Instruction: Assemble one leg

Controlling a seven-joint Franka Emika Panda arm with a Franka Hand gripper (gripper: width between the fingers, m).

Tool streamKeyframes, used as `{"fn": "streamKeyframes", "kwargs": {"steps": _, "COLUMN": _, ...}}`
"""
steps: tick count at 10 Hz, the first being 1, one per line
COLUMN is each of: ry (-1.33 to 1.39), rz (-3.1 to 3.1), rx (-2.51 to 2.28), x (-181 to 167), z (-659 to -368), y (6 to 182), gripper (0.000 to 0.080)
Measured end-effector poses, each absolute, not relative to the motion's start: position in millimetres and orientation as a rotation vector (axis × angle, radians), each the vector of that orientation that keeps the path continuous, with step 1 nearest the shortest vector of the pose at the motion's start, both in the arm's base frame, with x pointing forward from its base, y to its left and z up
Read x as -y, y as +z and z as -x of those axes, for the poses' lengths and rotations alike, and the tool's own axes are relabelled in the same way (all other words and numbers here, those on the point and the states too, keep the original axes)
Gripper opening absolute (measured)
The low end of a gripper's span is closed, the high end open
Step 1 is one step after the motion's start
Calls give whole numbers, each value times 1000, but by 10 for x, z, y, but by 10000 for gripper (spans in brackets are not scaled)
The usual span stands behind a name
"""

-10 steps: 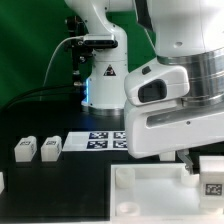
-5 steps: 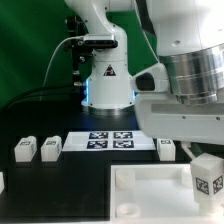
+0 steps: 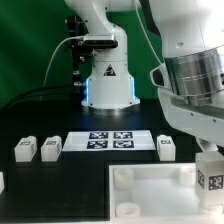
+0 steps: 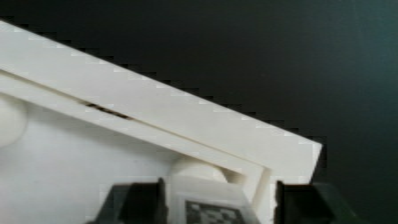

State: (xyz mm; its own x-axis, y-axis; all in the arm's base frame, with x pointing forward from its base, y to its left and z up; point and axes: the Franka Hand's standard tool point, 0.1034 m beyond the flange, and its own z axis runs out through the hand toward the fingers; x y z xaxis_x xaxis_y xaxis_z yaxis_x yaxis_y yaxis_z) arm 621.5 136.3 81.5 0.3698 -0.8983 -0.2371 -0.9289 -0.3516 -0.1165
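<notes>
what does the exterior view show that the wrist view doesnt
Only the exterior view: three loose legs on the black table, the marker board between them, and the arm's base behind. Only the wrist view: the tool up close, its dark fingers on either side of a leg. Both: that leg with its tag, and the white panel beneath it.
</notes>
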Motion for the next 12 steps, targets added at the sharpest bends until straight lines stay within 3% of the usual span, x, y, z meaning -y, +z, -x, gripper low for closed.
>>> {"fn": "streamKeyframes", "kwargs": {"steps": 1, "ry": 193, "rz": 2400, "rx": -1633, "x": -1364, "z": -6215, "y": 814, "gripper": 300}}
{"fn": "streamKeyframes", "kwargs": {"steps": 4, "ry": 165, "rz": 2560, "rx": -1360, "x": -1314, "z": -6171, "y": 768, "gripper": 623}}
{"fn": "streamKeyframes", "kwargs": {"steps": 6, "ry": 76, "rz": 2804, "rx": -878, "x": -1245, "z": -6181, "y": 798, "gripper": 642}}
{"fn": "streamKeyframes", "kwargs": {"steps": 12, "ry": -43, "rz": 2979, "rx": -75, "x": -1200, "z": -6268, "y": 838, "gripper": 649}}
